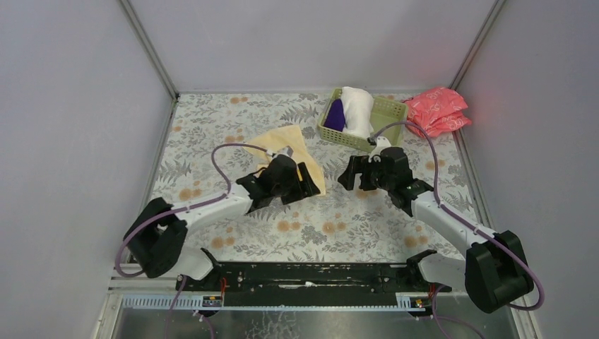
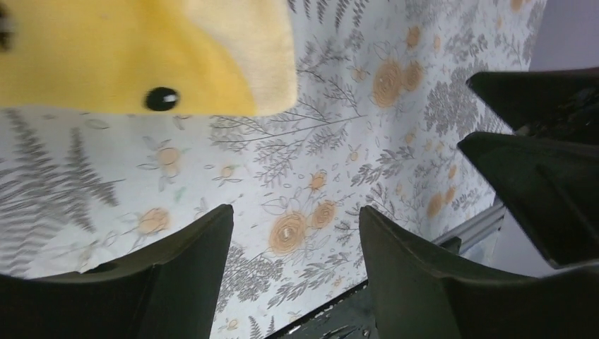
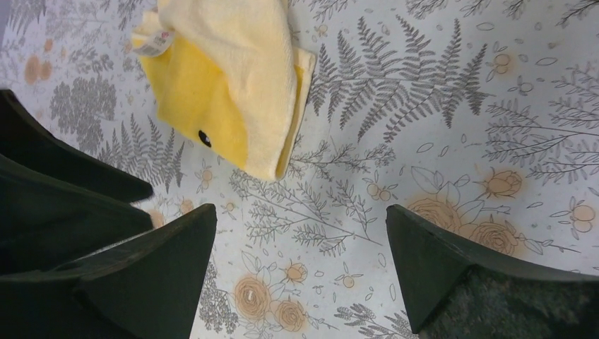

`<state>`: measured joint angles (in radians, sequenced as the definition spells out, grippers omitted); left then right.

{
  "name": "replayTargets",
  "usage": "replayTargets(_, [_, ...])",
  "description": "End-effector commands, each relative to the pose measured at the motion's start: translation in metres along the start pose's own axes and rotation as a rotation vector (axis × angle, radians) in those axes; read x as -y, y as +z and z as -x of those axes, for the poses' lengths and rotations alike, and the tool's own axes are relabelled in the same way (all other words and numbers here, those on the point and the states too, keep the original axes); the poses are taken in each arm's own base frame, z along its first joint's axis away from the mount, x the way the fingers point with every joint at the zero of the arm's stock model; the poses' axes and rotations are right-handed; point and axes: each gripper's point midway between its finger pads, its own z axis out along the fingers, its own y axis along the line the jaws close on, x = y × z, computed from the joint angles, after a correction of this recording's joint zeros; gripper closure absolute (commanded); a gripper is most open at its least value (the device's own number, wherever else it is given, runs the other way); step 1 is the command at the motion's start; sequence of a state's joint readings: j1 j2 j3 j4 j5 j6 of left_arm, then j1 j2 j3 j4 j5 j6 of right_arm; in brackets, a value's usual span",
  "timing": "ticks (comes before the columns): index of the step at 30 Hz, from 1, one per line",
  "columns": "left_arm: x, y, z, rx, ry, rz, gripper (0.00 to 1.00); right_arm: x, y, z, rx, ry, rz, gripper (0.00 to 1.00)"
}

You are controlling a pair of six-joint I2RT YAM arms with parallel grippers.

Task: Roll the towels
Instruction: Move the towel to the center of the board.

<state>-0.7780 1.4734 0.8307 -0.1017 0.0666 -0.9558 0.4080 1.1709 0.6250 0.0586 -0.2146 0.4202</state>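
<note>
Three towels. The yellow towel point(image 1: 288, 141) lies folded over on the table point(image 1: 212, 127), just ahead of the left tool point(image 1: 309, 186), which is released and empty. The white towel point(image 1: 357, 109) and purple towel point(image 1: 335, 115) are in the one basket point(image 1: 387, 113) beyond the right tool point(image 1: 349, 174), also released. Pink packets point(image 1: 438, 111) lie right of the basket; I cannot tell how many.

Nothing legible anywhere; the small tag point(image 3: 151, 44) on the yellow towel point(image 3: 233, 63) seems printed, unreadably blurred.
</note>
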Motion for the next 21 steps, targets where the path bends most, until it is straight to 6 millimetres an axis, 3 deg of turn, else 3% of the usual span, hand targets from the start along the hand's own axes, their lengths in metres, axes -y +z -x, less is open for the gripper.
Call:
replayTargets(1, [-0.041,-0.027,0.030,0.138,0.019,0.186,0.33,-0.017,0.002,-0.005,-0.050,-0.050,0.075,0.06])
replayTargets(7, [-0.080,-0.034,0.085,0.180,-0.013,0.232,0.31,-0.038,0.036,-0.002,-0.113,-0.067,0.157,0.17])
replayTargets(11, [-0.094,-0.019,0.115,0.148,-0.016,0.244,0.31,-0.047,0.065,0.003,-0.108,-0.005,0.193,0.22])
replayTargets(13, [-0.091,-0.008,0.126,0.128,-0.007,0.231,0.31,-0.051,0.080,0.002,-0.123,0.014,0.208,0.25])
replayTargets(16, [-0.096,0.011,0.126,0.088,-0.018,0.229,0.32,-0.051,0.097,-0.004,-0.142,0.037,0.215,0.29])
replayTargets(21, [-0.109,0.031,0.101,0.003,-0.070,0.211,0.34,-0.047,0.119,-0.025,-0.204,0.061,0.218,0.37])
